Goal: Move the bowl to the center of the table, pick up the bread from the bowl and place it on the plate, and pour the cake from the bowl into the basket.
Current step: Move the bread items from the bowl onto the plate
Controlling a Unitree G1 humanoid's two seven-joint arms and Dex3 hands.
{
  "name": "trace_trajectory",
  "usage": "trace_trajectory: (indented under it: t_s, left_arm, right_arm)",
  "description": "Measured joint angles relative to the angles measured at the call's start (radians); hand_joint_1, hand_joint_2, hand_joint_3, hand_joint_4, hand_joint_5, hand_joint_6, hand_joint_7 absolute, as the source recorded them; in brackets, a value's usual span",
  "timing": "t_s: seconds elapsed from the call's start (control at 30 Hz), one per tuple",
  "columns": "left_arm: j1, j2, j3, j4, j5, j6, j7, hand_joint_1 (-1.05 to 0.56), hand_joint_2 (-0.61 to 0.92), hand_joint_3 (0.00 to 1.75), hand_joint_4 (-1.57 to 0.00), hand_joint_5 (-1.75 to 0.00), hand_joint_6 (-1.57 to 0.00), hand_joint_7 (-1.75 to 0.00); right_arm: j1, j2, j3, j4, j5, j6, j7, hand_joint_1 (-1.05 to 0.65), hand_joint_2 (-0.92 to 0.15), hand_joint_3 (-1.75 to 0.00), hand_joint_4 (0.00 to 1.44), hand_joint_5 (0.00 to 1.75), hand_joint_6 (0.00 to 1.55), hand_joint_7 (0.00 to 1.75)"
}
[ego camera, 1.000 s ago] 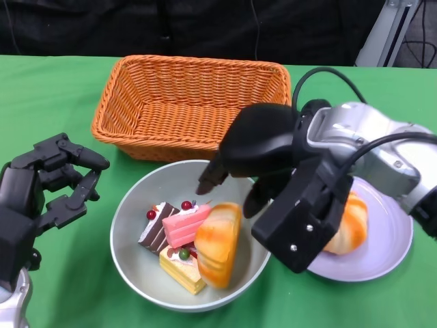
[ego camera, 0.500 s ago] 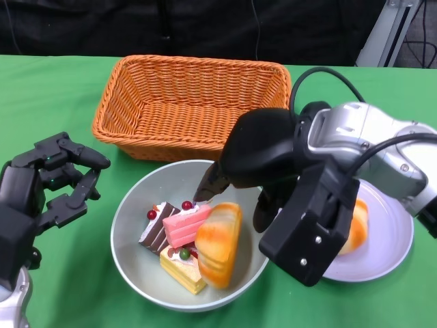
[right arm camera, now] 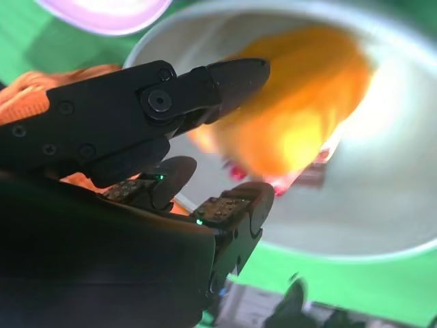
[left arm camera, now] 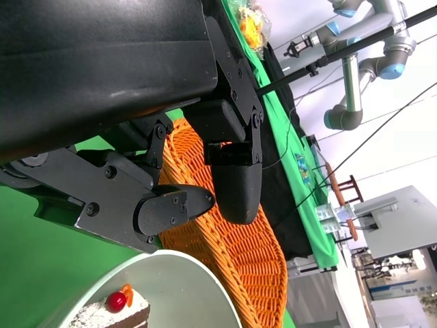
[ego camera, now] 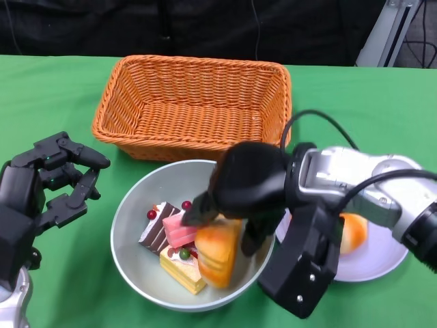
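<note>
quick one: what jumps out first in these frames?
The right robot hand, reaching down into the grey bowl at table centre, its fingertips at the orange bread beside the cake slices. Behind them sits the orange wicker basket; another bread lies on the plate on the right.

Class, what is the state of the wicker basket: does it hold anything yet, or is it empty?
Empty. The head view shows only bare weave inside the basket; the cake pieces lie in the bowl.

Silver forearms, black cable-looped right hand (ego camera: 239,188), black left hand (ego camera: 41,181) with screws.
</note>
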Motion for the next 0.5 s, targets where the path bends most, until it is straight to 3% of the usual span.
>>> trace_trajectory:
  t_s: [0.27, 0.4, 0.5]
  left_arm:
    - [0.001, 0.0, 0.0, -0.003, 0.007, 0.0, 0.001, -0.1, 0.73, 0.74, -0.8, -1.48, -0.85, -1.05]
    - [0.001, -0.001, 0.0, -0.003, 0.007, 0.0, 0.001, -0.1, 0.73, 0.74, -0.8, -1.48, -0.84, -1.05]
    - [0.002, -0.001, 0.0, -0.005, 0.007, 0.0, 0.001, -0.1, 0.73, 0.74, -0.79, -1.48, -0.84, -1.06]
  right_arm:
    - [-0.023, 0.014, 0.018, 0.061, -0.024, -0.024, -0.038, -0.79, -0.81, 0.0, 0.56, 0.0, 0.44, 0.0]
    - [-0.024, 0.021, 0.031, 0.084, -0.041, -0.037, -0.069, -0.69, -0.78, 0.0, 0.68, 0.06, 0.46, 0.01]
    - [-0.025, 0.038, 0.055, 0.112, -0.054, -0.038, -0.118, -0.67, -0.8, -0.01, 0.66, 0.04, 0.5, 0.02]
